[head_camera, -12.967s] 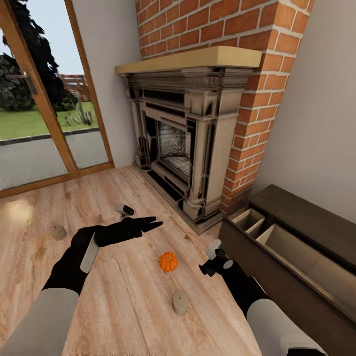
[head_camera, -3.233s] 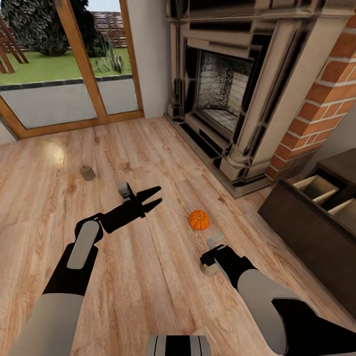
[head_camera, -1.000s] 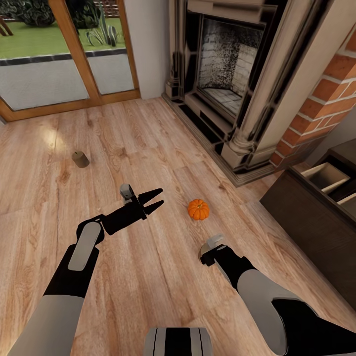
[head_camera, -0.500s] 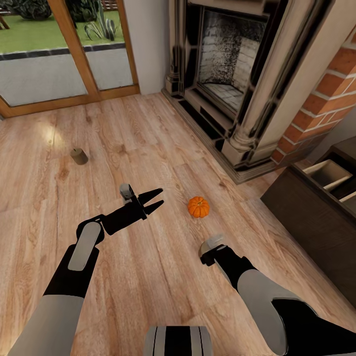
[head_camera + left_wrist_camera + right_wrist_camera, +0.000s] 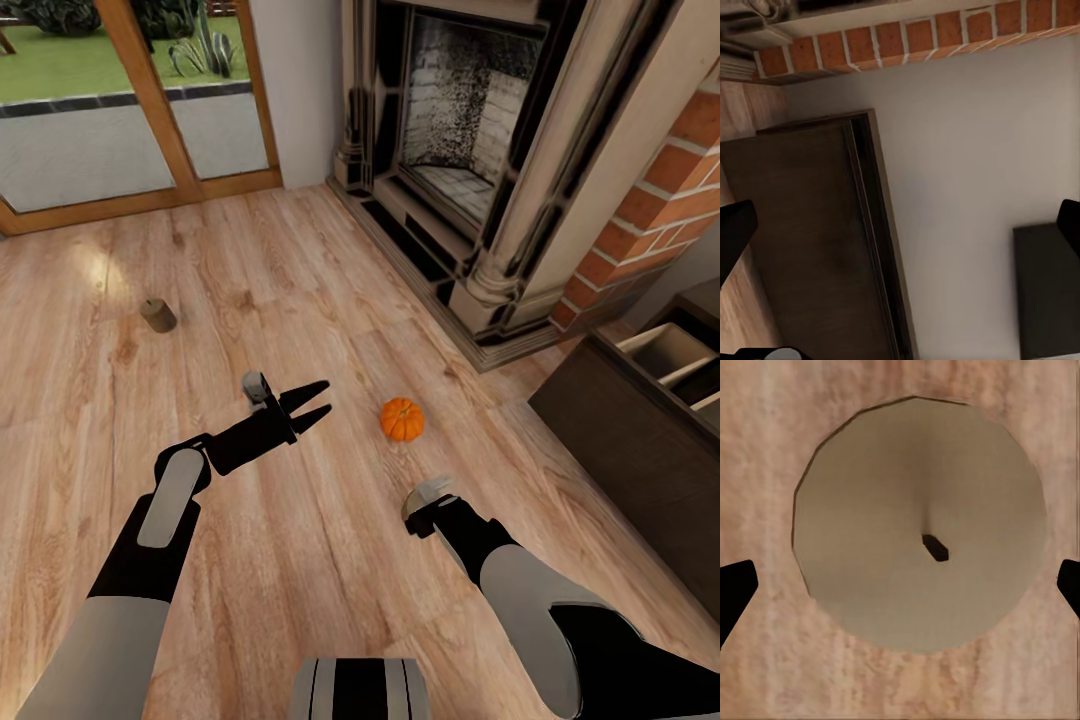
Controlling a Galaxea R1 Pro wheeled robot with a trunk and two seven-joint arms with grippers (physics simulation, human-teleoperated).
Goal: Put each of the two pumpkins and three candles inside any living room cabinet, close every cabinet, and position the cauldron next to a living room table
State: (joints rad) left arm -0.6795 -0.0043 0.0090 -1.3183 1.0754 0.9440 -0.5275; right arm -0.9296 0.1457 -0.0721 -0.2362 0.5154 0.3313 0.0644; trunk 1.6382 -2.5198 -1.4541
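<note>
The right tool (image 5: 900, 585) hung wide open directly above a candle (image 5: 919, 525) on the floor (image 5: 300, 560); a pumpkin (image 5: 402, 419) lay at its 12 o'clock.

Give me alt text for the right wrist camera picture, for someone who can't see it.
Seen from straight above, a pale grey-cream candle with a short dark wick stands on light wooden floor. The right gripper is open around it, one black fingertip at each side edge of the picture, neither touching the candle.
</note>
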